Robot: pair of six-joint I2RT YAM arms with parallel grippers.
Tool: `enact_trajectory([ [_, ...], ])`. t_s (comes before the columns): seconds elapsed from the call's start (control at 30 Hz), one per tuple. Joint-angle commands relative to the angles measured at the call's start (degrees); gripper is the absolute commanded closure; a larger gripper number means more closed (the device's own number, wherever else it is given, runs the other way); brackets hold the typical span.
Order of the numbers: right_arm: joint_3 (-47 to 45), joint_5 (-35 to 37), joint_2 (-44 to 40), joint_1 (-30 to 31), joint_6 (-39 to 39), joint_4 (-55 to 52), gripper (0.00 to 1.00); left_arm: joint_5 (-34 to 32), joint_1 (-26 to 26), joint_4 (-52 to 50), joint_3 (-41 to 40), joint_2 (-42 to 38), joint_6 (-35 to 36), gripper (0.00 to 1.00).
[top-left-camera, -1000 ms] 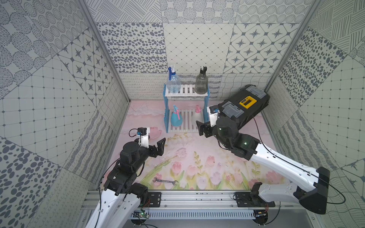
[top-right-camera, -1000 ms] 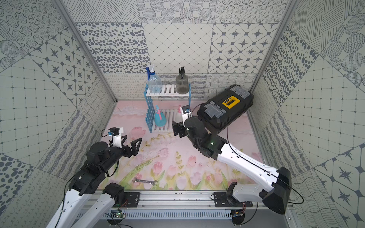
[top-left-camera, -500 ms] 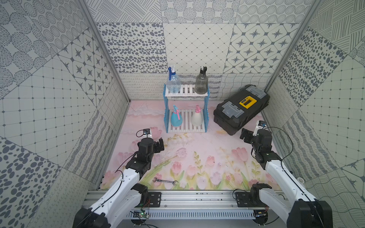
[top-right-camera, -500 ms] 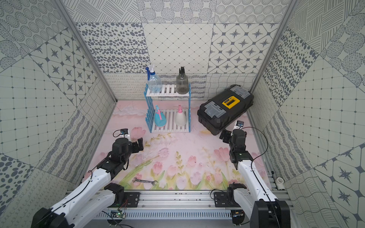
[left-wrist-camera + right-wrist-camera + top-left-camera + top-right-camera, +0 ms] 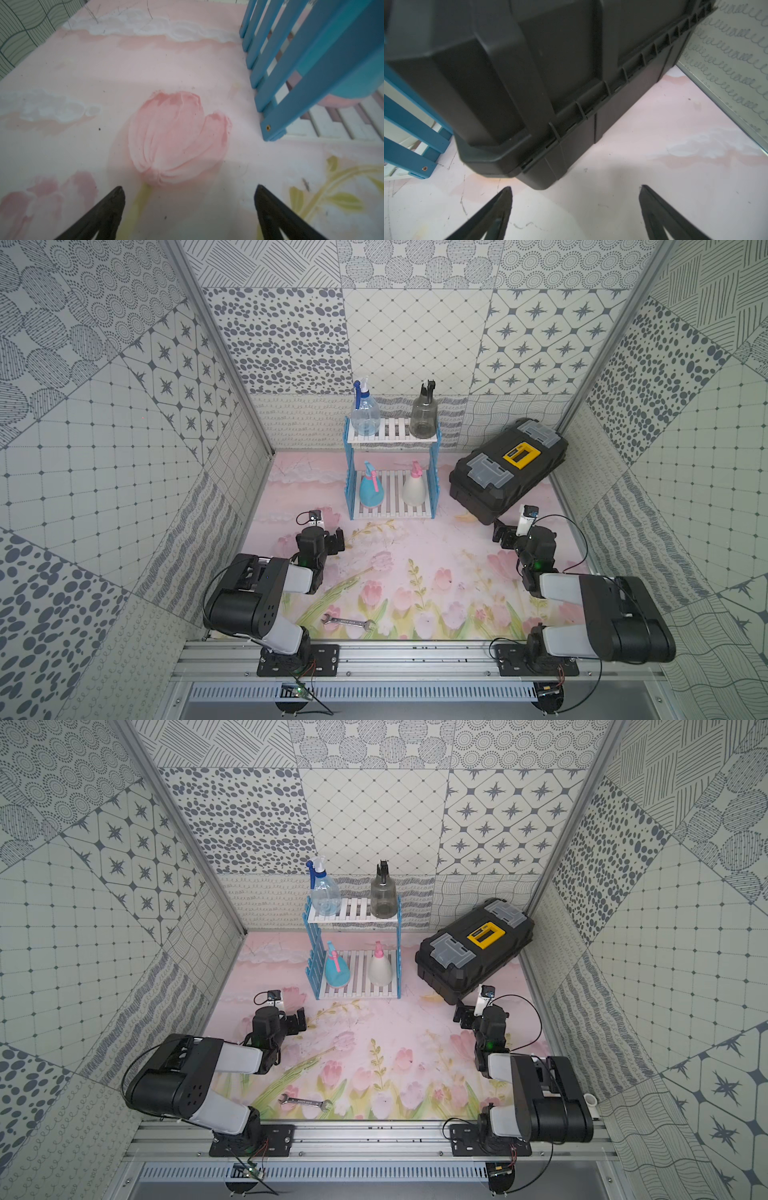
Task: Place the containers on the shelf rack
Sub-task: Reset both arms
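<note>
- Top views, both: clear bottle with blue trigger (image 5: 365, 418) and smoky grey bottle with black trigger (image 5: 422, 420) upright at the two ends of the upper tier of the shelf rack (image 5: 392, 436). Light-blue bottle (image 5: 370, 493) and white bottle (image 5: 414, 491) (both pink-triggered) upright on the lower tier, side by side but apart.
- Rack at the back of the floral mat (image 5: 415, 572). Placing judged done, with all four bottles shelved.
- Left gripper (image 5: 188, 188): spread wide, empty, low over a painted tulip (image 5: 176, 137), near the rack's blue picket panel (image 5: 291, 72).
- Right gripper (image 5: 574, 187): likewise spread wide and empty, facing the near corner of the black toolbox (image 5: 505, 472).
- Handling, as a guess: light thin plastic, probably empty or nearly so. Smooth rounded bellies, likely slippery and a little squashy. Tall trigger heads, so possibly tippy on the slats.
- Best hold, by the look of it: the narrow neck under the trigger, or across the belly with a soft squeeze.
- In the way of any re-grip: picket panels closing both sides of the lower tier, upper shelf overhanging the two lower bottles (front access only), toolbox near the rack's right side.
- Combination wrench (image 5: 348, 621) near the front rail, well apart from rack and bottles, so no hindrance.
</note>
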Motion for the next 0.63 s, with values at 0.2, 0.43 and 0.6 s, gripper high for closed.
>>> enact_trajectory([
  [0.2,7.64,-0.51,5.73,0.80,-2.77,1.17,0.03,7.09,1.07,3.70,2.91,0.95,2.98,0.01],
  [0.43,7.69,-0.52,5.73,0.71,-2.75,1.13,0.03,8.88,1.45,2.72,3.36,0.89,2.86,0.01],
  [0.6,7.59,-0.68,5.74,0.75,-2.72,1.22,0.03,9.02,1.50,2.79,3.27,0.95,2.92,0.01],
])
